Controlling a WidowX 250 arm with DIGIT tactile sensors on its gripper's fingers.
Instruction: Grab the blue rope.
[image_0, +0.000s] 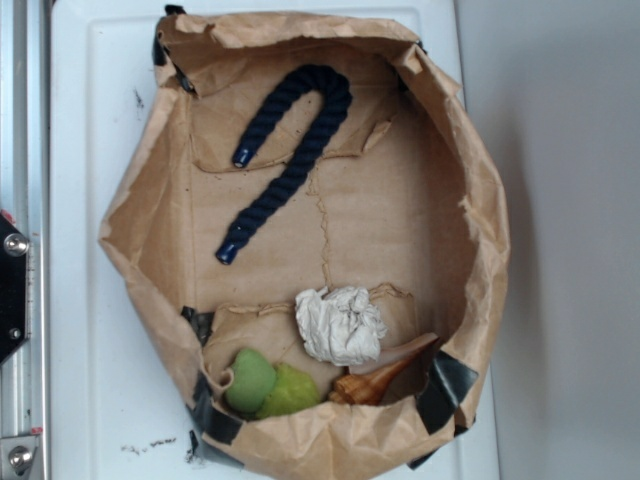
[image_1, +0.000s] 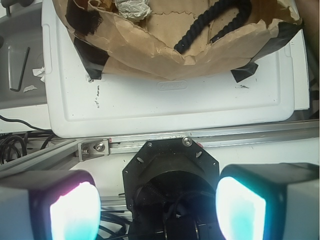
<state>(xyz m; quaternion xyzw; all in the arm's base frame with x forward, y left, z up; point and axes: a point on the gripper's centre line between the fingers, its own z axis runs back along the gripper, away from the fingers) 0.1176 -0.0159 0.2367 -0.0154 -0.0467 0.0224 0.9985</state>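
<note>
- End effector (image_1: 157, 207) shows in the wrist view with both glowing pads set wide apart, holding nothing, well short of the paper bag (image_0: 150, 190).
- Blue rope (image_0: 300, 150) lies hooked on the bag's floor, apart from the crumpled paper (image_0: 340, 325).
- It looks soft, light and limp; the straight middle run seems the best hold, since the shiny caps may slip.

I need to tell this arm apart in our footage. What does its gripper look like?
In the wrist view the gripper has two blocky dark fingers with pale pads glowing cyan-white, edged pink. The black octagonal mount seen between them is fixed at the metal rail beyond and is not part of the gripper.
</note>
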